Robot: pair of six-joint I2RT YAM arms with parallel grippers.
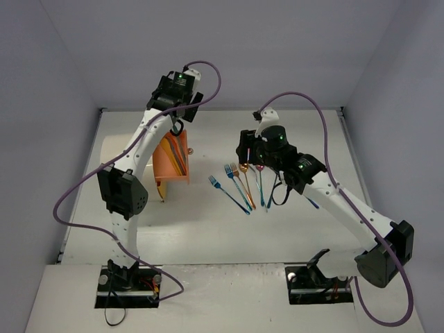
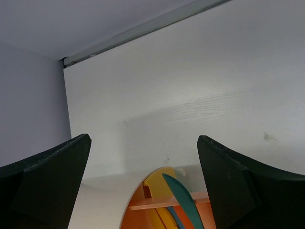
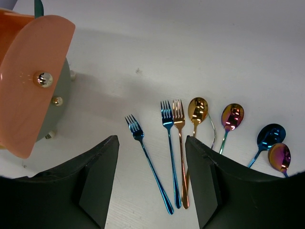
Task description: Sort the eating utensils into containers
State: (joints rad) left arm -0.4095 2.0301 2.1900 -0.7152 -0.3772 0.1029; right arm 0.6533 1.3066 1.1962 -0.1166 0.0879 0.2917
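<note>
Now, with both hands spread apart and empty, the left hand (image 2: 143, 152) over the orange drawer (image 2: 159, 207) holding a teal utensil (image 2: 183, 205) and the right hand (image 3: 151, 148) over the neighbouring blue fork (image 3: 170, 152) and copper fork (image 3: 181, 152) on the surface (image 3: 143, 47), a pinch may snag both.

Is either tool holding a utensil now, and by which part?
Nothing is held. The left tool and the right tool are both open with empty gaps; the forks and spoons lie loose on the table.
</note>
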